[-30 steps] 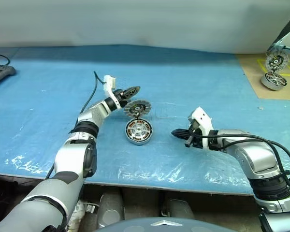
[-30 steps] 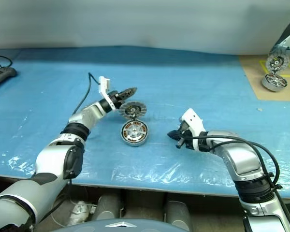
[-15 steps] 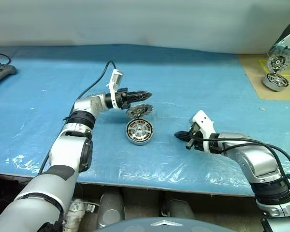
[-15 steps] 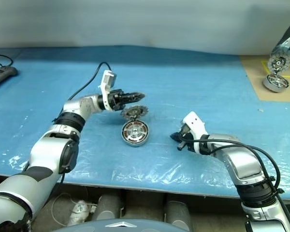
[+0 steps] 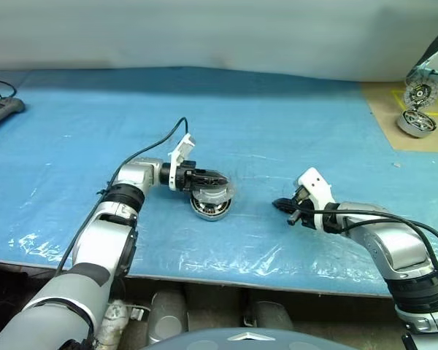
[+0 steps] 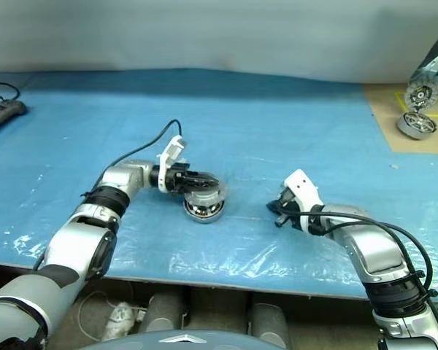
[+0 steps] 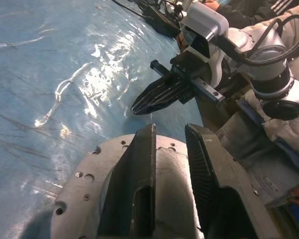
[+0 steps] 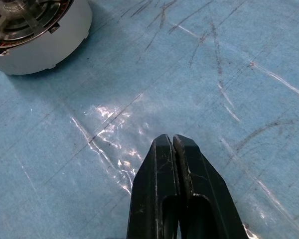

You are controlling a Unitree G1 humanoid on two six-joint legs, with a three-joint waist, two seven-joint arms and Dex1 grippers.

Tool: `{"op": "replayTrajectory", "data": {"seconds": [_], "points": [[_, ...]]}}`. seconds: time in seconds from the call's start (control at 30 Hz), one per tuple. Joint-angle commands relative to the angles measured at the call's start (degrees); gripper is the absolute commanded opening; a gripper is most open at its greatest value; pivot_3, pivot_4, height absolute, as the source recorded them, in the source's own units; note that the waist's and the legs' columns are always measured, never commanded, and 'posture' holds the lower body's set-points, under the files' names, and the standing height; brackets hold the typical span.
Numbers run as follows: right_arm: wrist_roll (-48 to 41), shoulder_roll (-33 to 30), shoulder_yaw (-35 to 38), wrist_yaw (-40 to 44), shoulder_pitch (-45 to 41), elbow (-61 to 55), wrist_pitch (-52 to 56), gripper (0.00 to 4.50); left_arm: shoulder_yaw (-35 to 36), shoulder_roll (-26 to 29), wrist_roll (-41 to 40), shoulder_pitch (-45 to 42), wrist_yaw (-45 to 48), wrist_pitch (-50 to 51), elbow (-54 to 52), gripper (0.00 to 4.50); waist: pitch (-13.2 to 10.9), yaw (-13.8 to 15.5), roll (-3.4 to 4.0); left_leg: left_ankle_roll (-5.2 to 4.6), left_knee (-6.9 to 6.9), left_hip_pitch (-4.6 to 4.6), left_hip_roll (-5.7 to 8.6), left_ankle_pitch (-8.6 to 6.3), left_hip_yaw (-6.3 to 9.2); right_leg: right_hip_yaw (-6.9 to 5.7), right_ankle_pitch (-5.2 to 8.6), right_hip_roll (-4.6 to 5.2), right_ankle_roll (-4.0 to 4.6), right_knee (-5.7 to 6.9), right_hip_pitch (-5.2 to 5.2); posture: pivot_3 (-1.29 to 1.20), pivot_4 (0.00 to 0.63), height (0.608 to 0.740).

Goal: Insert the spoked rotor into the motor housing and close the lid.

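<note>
A crinkled blue plastic sheet [image 5: 73, 124] covers the table below a plain grey wall [image 5: 204, 29]. Near the middle sits the round silver-grey motor housing [image 5: 209, 211], with the smooth grey disc lid [image 7: 89, 189] tilted over it, partly open. The left gripper [image 5: 223, 177] lies across the lid, jaws narrow with nothing between them. At 3 o'clock, well apart, the right gripper [image 5: 279, 204] is pinched closed and empty. A tan board [image 5: 394, 109] lies at 2 o'clock and a black power strip [image 5: 0, 111] at 10.

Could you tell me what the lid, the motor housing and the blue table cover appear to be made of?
The lid looks like matte grey cast metal, with small drilled holes. The motor housing seems to be bright, silvery metal. The blue table cover looks like a mat under thin clear plastic film, judging by its wrinkles and glare.
</note>
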State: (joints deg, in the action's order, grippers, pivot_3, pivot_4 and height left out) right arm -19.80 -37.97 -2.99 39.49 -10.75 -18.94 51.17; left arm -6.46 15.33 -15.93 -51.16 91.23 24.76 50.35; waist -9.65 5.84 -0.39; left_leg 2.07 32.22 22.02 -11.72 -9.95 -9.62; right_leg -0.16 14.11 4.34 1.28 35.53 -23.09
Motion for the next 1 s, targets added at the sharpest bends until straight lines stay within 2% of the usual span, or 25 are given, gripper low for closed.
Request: {"op": "replayTrajectory", "data": {"seconds": [0.03,0.13,0.27,0.33,0.4,0.6,0.7,0.77,0.8,0.9,1.0], "points": [[0.2,0.0,0.2,-0.5,-1.2,-1.5,-1.2,0.04,-6.6,2.5,-0.7,4.8,1.3,-1.5,-7.3,1.01,0.0,-0.1,0.01,0.0,-0.02,-0.01,0.0,0.0,0.0,0.0,0.0,0.0,0.0,0.0,0.0,0.0,0.15,0.74],[0.0,0.7,0.2,-0.8,-2.0,-0.8,-1.8,0.04,-13.9,6.1,-0.8,10.0,1.3,-5.7,-13.2,1.01,0.0,-0.2,0.04,0.0,-0.07,-0.03,-0.05,0.0,-0.01,-0.03,0.01,-0.02,0.02,0.0,0.0,0.0,0.15,0.74],[-0.8,1.9,1.0,-0.9,-3.5,-0.4,-2.6,0.04,-13.0,6.0,1.4,10.6,1.2,-8.6,-12.1,1.01,0.2,-0.1,0.28,0.01,-0.07,-0.3,-0.06,-0.01,-0.03,0.02,0.03,0.03,0.01,-0.04,0.26,0.0,0.15,0.74],[-1.0,2.7,1.4,-0.5,-4.2,-1.1,-5.3,0.04,-10.1,5.5,-0.8,9.9,-0.2,-7.7,-13.1,1.01,0.2,-0.1,0.28,0.0,-0.06,-0.41,-0.08,-0.01,-0.04,0.06,0.04,0.05,0.01,-0.09,0.41,0.0,0.15,0.74],[-0.5,3.0,1.1,-0.2,-4.7,-1.7,-8.2,0.04,-5.3,4.8,-5.4,8.6,-3.0,-2.2,-16.6,1.01,0.1,-0.2,0.3,0.0,-0.04,-0.47,-0.08,-0.01,-0.09,0.16,0.03,0.08,0.01,-0.09,0.42,0.0,0.15,0.74],[0.7,3.6,-1.8,0.8,-9.8,-0.3,-11.4,0.04,7.7,5.8,-19.0,11.1,-12.8,13.7,-33.6,1.01,0.0,-0.6,0.25,0.0,0.0,0.06,-0.01,0.01,-0.11,0.11,0.01,-0.04,0.02,-0.02,-0.12,0.0,0.15,0.74],[5.8,4.4,-5.1,-1.3,-13.5,3.5,-15.1,0.67,10.9,6.7,-22.9,15.9,-17.5,18.4,-42.3,0.97,0.1,-1.3,0.28,-0.02,-0.09,0.01,-0.05,0.02,-0.11,0.09,-0.03,-0.13,-0.06,0.09,-0.17,0.0,0.15,0.74],[5.0,5.0,-6.6,0.9,-14.7,3.7,-15.6,1.27,12.7,6.7,-25.3,19.5,-21.4,20.7,-47.9,0.97,0.1,-1.4,0.28,0.01,-0.17,0.06,-0.08,0.0,-0.1,-0.01,-0.03,-0.14,-0.07,0.05,-0.2,0.0,0.15,0.74],[4.3,5.3,-7.3,2.5,-15.1,3.6,-15.6,1.73,13.4,6.6,-25.7,21.3,-23.3,20.8,-50.2,0.97,0.1,-1.5,0.29,0.03,-0.19,0.1,-0.09,-0.01,-0.1,-0.04,-0.02,-0.14,-0.07,0.0,-0.2,0.0,0.15,0.74],[2.6,5.5,-9.7,8.2,-15.3,4.6,-16.7,2.81,11.6,8.5,-20.6,28.7,-25.5,14.0,-55.7,0.97,0.0,-1.6,0.27,0.02,-0.19,0.2,-0.11,-0.01,-0.09,-0.14,-0.02,-0.12,-0.07,-0.09,-0.19,0.0,0.15,0.74],[3.1,7.3,-10.8,10.4,-15.7,7.3,-21.0,3.87,11.3,9.4,-17.4,32.9,-27.5,8.3,-57.6,0.97,0.0,-1.6,0.27,0.02,-0.14,0.17,-0.13,-0.02,-0.08,-0.15,0.09,-0.11,0.11,-0.09,-0.15,0.0,0.15,0.74]]}}
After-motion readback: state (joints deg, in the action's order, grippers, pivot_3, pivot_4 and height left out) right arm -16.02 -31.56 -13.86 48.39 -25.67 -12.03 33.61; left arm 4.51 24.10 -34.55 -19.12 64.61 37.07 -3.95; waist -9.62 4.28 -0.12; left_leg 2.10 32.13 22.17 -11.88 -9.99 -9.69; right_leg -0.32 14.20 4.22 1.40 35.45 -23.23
